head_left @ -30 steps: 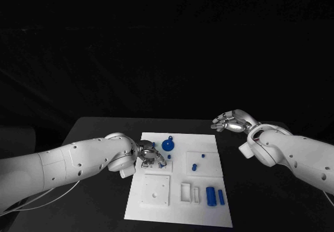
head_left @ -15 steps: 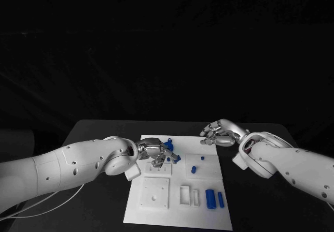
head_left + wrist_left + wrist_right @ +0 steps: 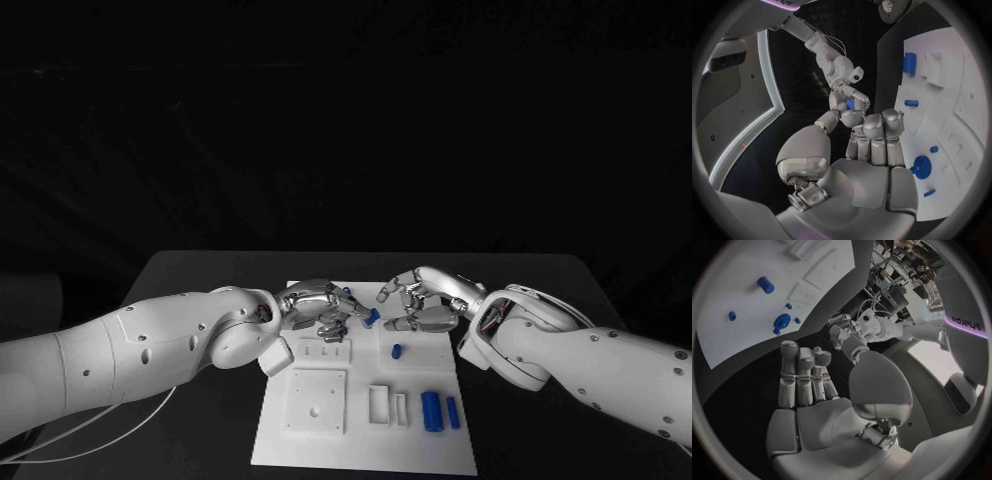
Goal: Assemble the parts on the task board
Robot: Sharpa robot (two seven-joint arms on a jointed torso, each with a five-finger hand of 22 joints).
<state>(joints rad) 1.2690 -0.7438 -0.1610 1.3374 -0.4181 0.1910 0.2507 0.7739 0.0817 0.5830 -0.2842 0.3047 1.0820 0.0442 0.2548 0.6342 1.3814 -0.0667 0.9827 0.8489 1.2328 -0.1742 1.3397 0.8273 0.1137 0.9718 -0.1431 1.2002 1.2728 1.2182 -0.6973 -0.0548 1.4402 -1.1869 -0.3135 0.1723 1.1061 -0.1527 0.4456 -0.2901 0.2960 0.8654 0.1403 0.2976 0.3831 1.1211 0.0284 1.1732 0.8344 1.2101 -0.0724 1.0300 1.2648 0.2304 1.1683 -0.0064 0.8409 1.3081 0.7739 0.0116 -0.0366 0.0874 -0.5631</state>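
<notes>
Part (image 3: 850,104) between both hands' fingertips (image 3: 856,95)

We saw a white task board (image 3: 325,440) on a black table (image 3: 202,270). Small blue parts (image 3: 433,411) lay on the board, among them a blue disc (image 3: 921,167). Both arms were white; the left hand (image 3: 320,308) and right hand (image 3: 418,300) were silver.
</notes>
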